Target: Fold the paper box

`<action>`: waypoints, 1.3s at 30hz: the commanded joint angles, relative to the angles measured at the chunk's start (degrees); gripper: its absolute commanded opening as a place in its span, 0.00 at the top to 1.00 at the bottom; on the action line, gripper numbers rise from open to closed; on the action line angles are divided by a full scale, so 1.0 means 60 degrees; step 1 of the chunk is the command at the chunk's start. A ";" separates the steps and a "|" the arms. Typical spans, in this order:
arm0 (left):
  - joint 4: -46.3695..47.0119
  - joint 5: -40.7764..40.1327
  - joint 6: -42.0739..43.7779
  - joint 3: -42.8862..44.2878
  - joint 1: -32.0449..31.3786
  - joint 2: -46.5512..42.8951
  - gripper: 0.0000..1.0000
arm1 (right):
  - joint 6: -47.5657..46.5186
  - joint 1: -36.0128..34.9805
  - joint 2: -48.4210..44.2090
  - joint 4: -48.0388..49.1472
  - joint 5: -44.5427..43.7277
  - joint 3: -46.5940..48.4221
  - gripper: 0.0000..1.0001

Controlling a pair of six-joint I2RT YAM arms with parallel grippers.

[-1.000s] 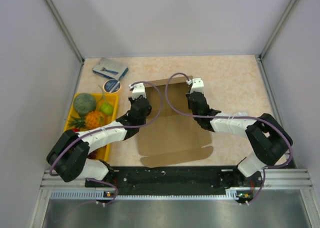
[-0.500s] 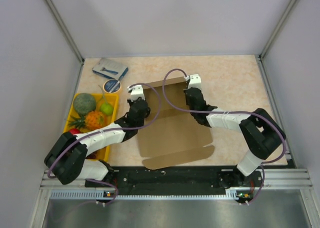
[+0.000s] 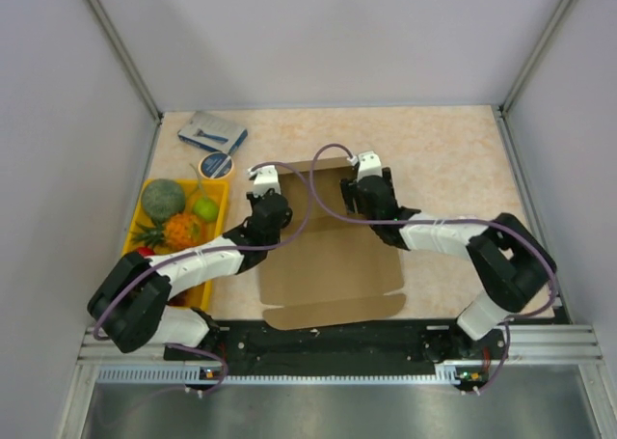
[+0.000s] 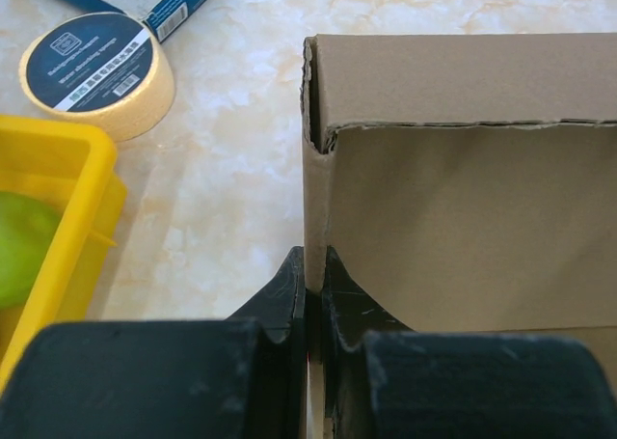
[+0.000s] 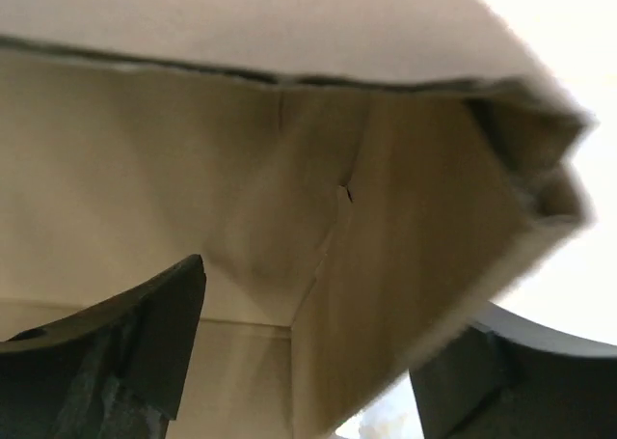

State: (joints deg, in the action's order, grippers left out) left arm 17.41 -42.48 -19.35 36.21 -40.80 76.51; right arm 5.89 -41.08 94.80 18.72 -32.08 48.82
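— Where do we see the paper box (image 3: 328,256)?
— It lies on the surface (image 3: 443,150) between our two arms, far wall and side walls raised, near flap flat.
— And our left jaws?
— We see them pinched together on the box's left wall, close to the far corner.
— The right jaws?
— Apart, straddling the right wall, one finger (image 5: 145,342) inside the box and one outside

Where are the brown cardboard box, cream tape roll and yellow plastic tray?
brown cardboard box (image 3: 328,265): top view, base panel.
cream tape roll (image 4: 87,61): left wrist view, top label.
yellow plastic tray (image 4: 77,159): left wrist view, rim.
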 commanded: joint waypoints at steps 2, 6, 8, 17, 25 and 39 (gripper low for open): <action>0.1769 -0.0258 0.0530 0.0001 -0.0100 0.0534 1.00 | -0.0176 0.0547 -0.2555 -0.0615 0.3103 -0.1247 0.20; 0.2575 -0.0303 0.0851 -0.0072 -0.0086 0.0695 1.00 | 0.0145 0.0650 -0.4328 -0.1638 0.3720 -0.2114 0.16; 0.2738 -0.0405 0.0911 -0.0072 -0.0086 0.0827 1.00 | 0.0511 0.0709 -0.5349 -0.2324 0.3895 -0.2437 0.14; 0.4627 -0.0289 0.1233 -0.0717 -0.0085 0.1223 1.00 | 0.3366 0.3473 -0.6677 -0.5973 0.6746 -0.0258 0.12; 0.3091 0.0064 0.0487 -0.0453 -0.0100 0.0960 1.00 | 0.2885 0.4898 -0.4435 -0.7999 0.8449 0.2029 0.17; 0.4012 0.0151 0.0428 -0.1288 -0.0085 0.0798 1.00 | 0.4965 0.4723 -0.2680 -0.4864 0.9695 0.2980 0.20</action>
State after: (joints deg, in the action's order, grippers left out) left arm 37.95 -41.82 -16.38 29.21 -41.30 81.87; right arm 29.89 -11.88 73.73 -19.22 22.44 62.41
